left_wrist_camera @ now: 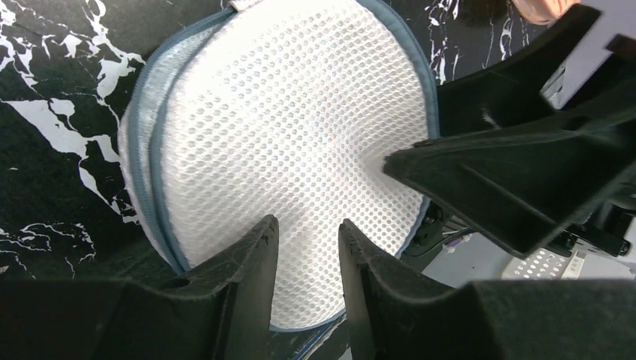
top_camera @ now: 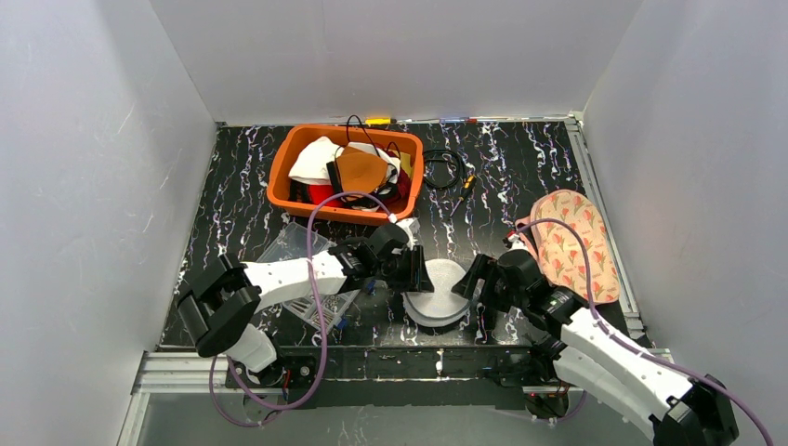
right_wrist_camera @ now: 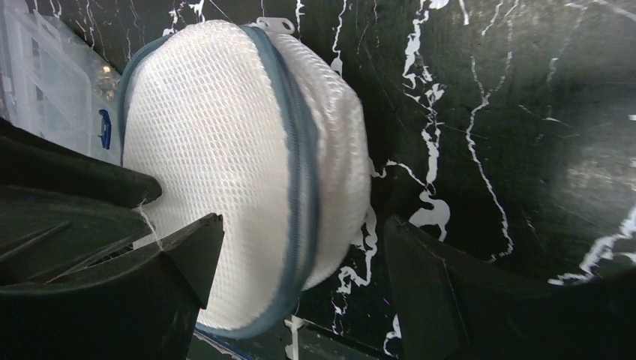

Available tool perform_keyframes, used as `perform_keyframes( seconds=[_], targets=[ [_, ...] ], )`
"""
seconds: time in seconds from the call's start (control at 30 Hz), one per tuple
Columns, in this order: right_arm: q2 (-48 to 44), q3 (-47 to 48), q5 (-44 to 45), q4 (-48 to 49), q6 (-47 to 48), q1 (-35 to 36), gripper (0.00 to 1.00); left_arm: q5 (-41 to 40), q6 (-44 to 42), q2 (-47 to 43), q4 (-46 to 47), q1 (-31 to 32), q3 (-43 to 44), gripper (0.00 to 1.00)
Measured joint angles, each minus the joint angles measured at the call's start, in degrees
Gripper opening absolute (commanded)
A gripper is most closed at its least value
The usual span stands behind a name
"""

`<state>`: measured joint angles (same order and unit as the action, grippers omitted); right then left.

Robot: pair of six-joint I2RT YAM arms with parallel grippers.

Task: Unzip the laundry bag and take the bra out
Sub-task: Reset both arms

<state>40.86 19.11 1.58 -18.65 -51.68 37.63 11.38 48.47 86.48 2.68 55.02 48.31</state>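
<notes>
Straddles zipped laundry bag [right_wrist_camera: 225, 150] with released right tool [right_wrist_camera: 304, 223]; holds narrowed left tool [left_wrist_camera: 307, 223] over its mesh, grip unclear.

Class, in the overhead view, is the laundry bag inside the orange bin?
No, the laundry bag sits on the table, outside the bin.

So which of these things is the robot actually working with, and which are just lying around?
For the job:
- round white mesh laundry bag, with its blue-grey zip
- left tool and right tool, both at the bag
- the bra is not visible

Just lying about:
- orange bin of clothes
- clear plastic box
- floral fabric piece
- black cable
</notes>
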Motion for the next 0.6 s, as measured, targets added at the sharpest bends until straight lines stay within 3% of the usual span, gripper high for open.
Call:
perform_keyframes(
  seconds=[0.17, 0.23, 0.4, 0.6],
  targets=[
    [-3.2, 5.9, 1.2, -6.8, 2.8, 0.0, 0.84, -0.1, 0.2, 0.1, 0.3, 0.0, -0.9, 0.33],
    [-3.9, 9.4, 0.5, -7.0, 4.3, 0.0, 0.78, -0.2, 0.2, 0.1, 0.4, 0.1, -0.9, 0.33],
    [-3.9, 11.3, -7.1, 0.8, 5.5, 0.0, 0.56, -0.3, 0.2, 0.1, 0.5, 0.1, -0.9, 0.33],
    [1.6, 4.0, -13.0, 10.7, 4.0, 0.0, 0.47, -1.1, 0.2, 0.1, 1.4, 0.1, -2.2, 0.32]
  ],
)
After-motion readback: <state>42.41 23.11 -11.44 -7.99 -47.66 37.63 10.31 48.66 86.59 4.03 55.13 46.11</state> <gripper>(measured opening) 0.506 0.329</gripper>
